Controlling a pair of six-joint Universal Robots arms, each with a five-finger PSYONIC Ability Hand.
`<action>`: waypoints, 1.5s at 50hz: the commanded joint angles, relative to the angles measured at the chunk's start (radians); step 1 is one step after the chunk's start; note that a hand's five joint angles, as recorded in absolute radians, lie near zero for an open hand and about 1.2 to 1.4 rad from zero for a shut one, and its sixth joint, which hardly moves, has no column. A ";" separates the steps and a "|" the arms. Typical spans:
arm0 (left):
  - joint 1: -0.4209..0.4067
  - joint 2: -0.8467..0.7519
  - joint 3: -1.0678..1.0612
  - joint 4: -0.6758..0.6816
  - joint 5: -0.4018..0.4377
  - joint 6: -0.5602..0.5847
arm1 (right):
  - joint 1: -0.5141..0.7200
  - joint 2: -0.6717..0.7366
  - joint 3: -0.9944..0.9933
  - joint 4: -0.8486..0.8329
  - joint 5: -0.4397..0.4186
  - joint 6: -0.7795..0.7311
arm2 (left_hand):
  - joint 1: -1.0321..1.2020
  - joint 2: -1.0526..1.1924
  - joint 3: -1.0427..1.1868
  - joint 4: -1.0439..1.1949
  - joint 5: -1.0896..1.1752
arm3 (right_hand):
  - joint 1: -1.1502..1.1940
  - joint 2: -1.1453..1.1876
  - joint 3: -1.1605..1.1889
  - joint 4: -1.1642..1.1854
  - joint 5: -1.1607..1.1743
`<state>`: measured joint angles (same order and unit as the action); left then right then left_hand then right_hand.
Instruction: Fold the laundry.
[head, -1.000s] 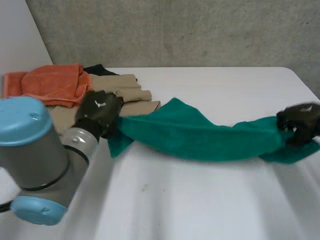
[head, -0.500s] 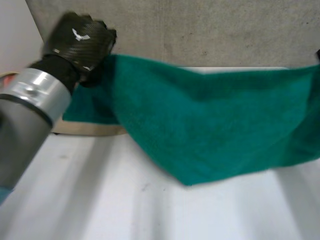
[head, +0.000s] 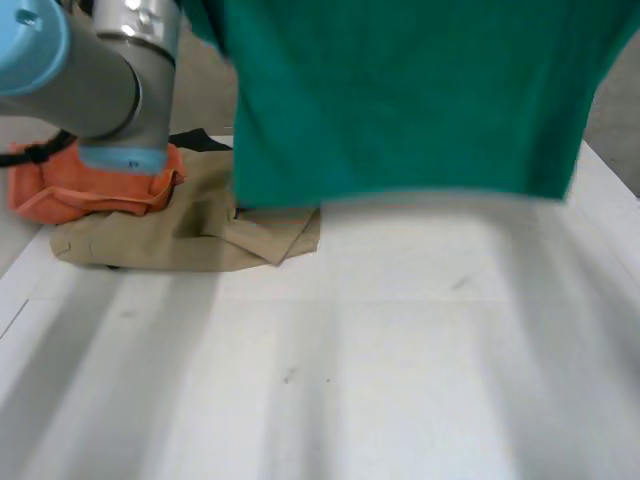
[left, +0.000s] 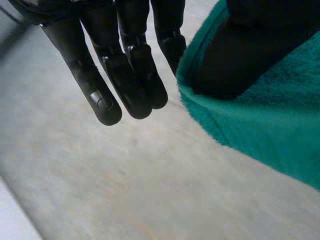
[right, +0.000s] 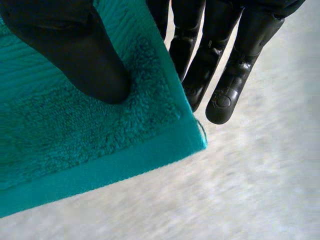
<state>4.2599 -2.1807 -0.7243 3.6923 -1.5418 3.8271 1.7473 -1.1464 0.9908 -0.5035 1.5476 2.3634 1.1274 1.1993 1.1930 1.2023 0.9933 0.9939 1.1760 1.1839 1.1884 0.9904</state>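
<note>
Green towel: held off the table, spread flat across the upper half of the head view, its straight lower hem hanging level at mid-frame. Left hand: thumb pressed onto the terry surface at one top edge of the towel, pinching the cloth against a finger behind it; the other fingers straight and close together beside that edge. Right hand: thumb planted on the pile just inside a hemmed corner, clamping it against the fingers behind; the fingers straight, their tips showing past the corner's edge. Left arm: upper left of the head view, raised, crossing in front of the laundry pile. Tan garment: crumpled flat on the white table, left of centre, partly behind the towel's lower left corner. Orange cloth: bunched at the left edge, touching the tan garment. Black cloth: a scrap behind the tan garment.
</note>
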 joint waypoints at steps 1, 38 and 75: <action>0.011 0.096 -0.182 0.005 0.011 -0.086 | 0.057 -0.033 0.063 -0.001 0.016 0.008 | 0.269 0.197 0.203 0.194 0.228 | 0.402 0.220 0.212 0.208 0.231; 0.061 0.093 -1.064 0.003 0.054 0.023 | -0.164 -0.084 0.763 0.356 -0.165 0.068 | -0.418 -0.490 -0.483 -0.493 -0.458 | 0.402 0.220 0.212 0.208 0.231; 0.104 0.484 -1.265 -0.287 0.049 0.028 | -0.199 -0.245 0.766 0.634 -0.182 -0.030 | 0.269 0.197 0.203 0.194 0.228 | 0.402 0.220 0.212 0.208 0.231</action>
<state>4.3652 -1.8425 -1.9450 3.6124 -1.4939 3.8501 1.5680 -1.2972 1.7573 -0.0142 1.3766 2.4076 1.0976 1.1943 1.1892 1.1977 1.0012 0.9939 1.1760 1.1842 1.1886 0.9958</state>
